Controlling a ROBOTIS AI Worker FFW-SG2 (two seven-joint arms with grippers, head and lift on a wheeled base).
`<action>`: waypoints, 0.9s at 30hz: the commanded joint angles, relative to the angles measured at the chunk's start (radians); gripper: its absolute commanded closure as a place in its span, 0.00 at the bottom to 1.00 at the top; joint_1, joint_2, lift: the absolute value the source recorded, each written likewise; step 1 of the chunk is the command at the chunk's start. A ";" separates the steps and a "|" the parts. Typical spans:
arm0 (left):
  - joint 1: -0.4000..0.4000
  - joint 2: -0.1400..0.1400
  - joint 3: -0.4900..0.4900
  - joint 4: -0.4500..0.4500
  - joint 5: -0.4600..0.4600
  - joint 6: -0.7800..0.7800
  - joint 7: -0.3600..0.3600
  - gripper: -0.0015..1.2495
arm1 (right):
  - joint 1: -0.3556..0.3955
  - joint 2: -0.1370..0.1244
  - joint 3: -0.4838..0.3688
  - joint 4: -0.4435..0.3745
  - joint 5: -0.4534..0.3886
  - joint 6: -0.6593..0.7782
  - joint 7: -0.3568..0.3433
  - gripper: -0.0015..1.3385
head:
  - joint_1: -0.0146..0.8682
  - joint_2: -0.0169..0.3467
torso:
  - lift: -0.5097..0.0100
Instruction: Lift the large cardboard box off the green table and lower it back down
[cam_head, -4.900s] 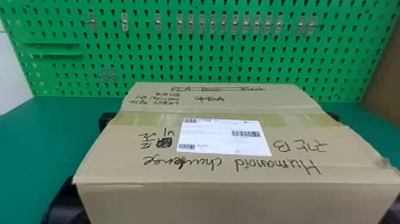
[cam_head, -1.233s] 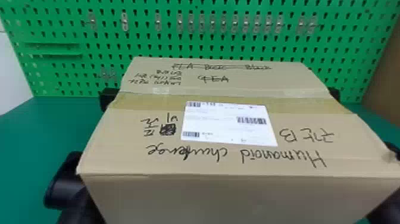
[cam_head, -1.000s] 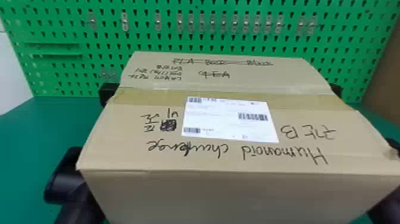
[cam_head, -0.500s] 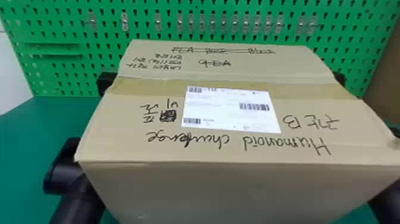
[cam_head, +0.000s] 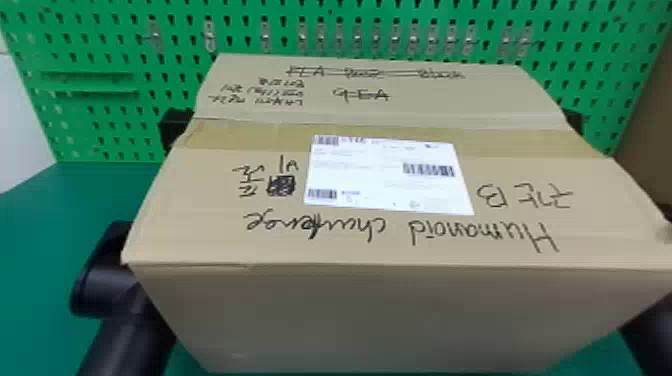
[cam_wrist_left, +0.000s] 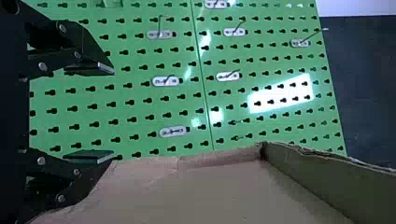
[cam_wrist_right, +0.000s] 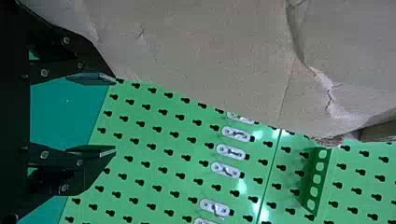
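The large cardboard box (cam_head: 390, 315) is held up above the green table (cam_head: 35, 225), pressed between the two arms, its labelled top tilted toward the camera. Against its left side is my left gripper (cam_head: 175, 125); my right gripper (cam_head: 575, 120) is at the far part of its right side. In the left wrist view, the left gripper (cam_wrist_left: 112, 113) has its fingers spread, one touching or overlapping the box (cam_wrist_left: 205, 191). The right gripper (cam_wrist_right: 115, 114) is likewise spread in the right wrist view, with the box (cam_wrist_right: 187, 56) along one finger. Neither grips cardboard between its fingers.
A green pegboard (cam_head: 125, 105) with small metal hooks stands behind the box. A brown panel (cam_head: 650, 100) borders it at the right, and a white surface (cam_head: 22, 130) is at the left.
The box has risen from the table, and its front face shows more than before. Both arms have moved up with it, staying at its sides.
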 joint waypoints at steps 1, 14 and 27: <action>-0.005 0.000 0.004 -0.004 -0.003 0.000 0.000 0.47 | -0.001 0.000 -0.004 -0.001 0.001 0.000 0.002 0.52 | 0.59 0.19 | 0.57; -0.014 0.000 0.009 -0.007 -0.007 0.000 0.002 0.47 | -0.008 0.000 -0.006 -0.003 0.001 0.000 0.002 0.52 | 0.59 0.19 | 0.57; -0.008 0.000 0.006 -0.007 -0.010 0.002 0.002 0.47 | -0.002 0.001 -0.006 -0.003 0.002 0.000 0.002 0.52 | 0.59 0.19 | 0.57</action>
